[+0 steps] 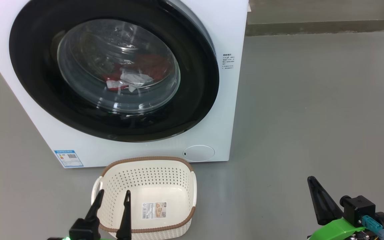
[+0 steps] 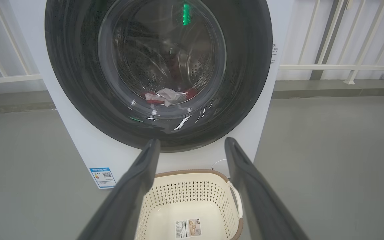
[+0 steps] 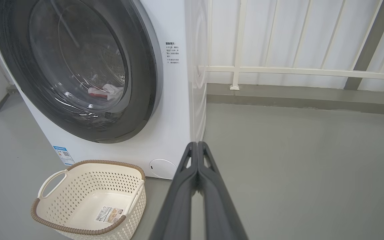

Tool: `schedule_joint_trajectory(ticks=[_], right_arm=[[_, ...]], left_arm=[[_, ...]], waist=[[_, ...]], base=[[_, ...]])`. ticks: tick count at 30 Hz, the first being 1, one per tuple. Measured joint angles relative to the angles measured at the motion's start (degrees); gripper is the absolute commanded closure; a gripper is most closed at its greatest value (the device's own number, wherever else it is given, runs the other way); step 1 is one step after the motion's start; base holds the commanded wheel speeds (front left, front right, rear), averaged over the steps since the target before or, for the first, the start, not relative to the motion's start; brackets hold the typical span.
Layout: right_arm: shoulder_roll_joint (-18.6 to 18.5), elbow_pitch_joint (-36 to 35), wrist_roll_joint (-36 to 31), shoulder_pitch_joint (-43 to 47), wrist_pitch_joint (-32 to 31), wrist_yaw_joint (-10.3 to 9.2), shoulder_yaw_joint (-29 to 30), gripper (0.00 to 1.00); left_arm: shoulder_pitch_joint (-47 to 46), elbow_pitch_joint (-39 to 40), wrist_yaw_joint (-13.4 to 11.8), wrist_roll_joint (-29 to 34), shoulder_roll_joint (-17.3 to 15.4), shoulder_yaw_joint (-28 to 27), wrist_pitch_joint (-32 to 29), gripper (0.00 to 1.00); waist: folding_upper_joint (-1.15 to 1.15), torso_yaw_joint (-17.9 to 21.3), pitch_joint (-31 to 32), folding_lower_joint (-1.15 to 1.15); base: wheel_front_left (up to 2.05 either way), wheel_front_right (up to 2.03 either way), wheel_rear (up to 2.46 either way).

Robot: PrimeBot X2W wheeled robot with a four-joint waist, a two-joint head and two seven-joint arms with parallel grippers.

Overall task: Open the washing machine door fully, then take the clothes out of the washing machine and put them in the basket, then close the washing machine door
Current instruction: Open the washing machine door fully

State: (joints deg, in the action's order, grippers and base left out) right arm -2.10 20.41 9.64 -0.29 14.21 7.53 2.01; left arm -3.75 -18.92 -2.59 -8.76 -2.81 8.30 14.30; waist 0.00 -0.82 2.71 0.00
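- My left gripper (image 1: 113,193) sits nearest, low on my left. Its two fingers are spread wide and nothing is between them.
- In the head view those fingers overlap the near left part of the basket (image 1: 145,159). In the left wrist view the basket lies below and between them, and I cannot tell if they touch it.
- My right gripper (image 3: 197,144) is well off to the right of the basket, over bare floor (image 1: 312,116). Its fingers are pressed together tip to tip and pinch nothing.
- The basket stands upright on the floor just in front of the washer (image 1: 232,100), below the door (image 1: 32,66). A paper label (image 1: 154,210) lies flat on its bottom.
- Low on the washer's front, a blue label (image 1: 68,158) is to the basket's left. A round flap (image 1: 198,153) is just past its far right corner.
- The door looks shut, its black rim lying against the white front.
- The clothes (image 1: 128,78) are inside the drum, seen through the door's glass. They are red fabric with a white piece on top, low in the drum.
- A block of small print (image 1: 228,61) is on the front, right of the door.
- Farthest off, a white railing (image 3: 295,71) runs behind the washer, above a grey kerb.
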Motion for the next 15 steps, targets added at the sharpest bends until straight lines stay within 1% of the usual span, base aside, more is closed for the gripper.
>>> schedule_joint_trajectory(ticks=[6,10,12,14,15], right_arm=[[0.01,-1.37,1.85,-0.3,0.01,0.0,0.23,1.0],[0.0,-1.78,5.59,-1.23,0.01,0.0,0.94,1.0],[0.0,-1.8,8.46,-2.25,0.01,0.0,1.23,1.0],[0.0,-1.46,15.45,-3.32,0.01,0.0,1.36,1.0],[-0.02,-1.05,17.42,-3.92,0.01,0.0,1.44,1.0]], left_arm=[[0.0,0.02,0.0,-0.41,0.0,0.07,0.0,0.0],[-0.02,0.09,0.0,-1.48,0.01,0.1,0.0,0.0],[-0.07,0.15,0.0,-1.49,0.0,0.22,0.0,0.0],[-0.25,0.31,0.0,-1.48,0.01,0.45,0.0,0.0],[-0.36,0.41,0.0,-1.49,0.01,0.56,0.0,0.0]], waist=[[0.0,-0.25,-0.1,0.0],[0.0,-0.43,-0.39,0.0],[0.0,-0.52,-0.63,0.0],[0.0,-0.63,-0.95,0.0],[0.0,-0.68,-1.13,0.0]], base=[[0.0,0.0,0.0],[0.0,0.0,0.0],[0.0,0.0,0.0],[0.0,0.0,0.0],[0.0,0.0,0.0]])
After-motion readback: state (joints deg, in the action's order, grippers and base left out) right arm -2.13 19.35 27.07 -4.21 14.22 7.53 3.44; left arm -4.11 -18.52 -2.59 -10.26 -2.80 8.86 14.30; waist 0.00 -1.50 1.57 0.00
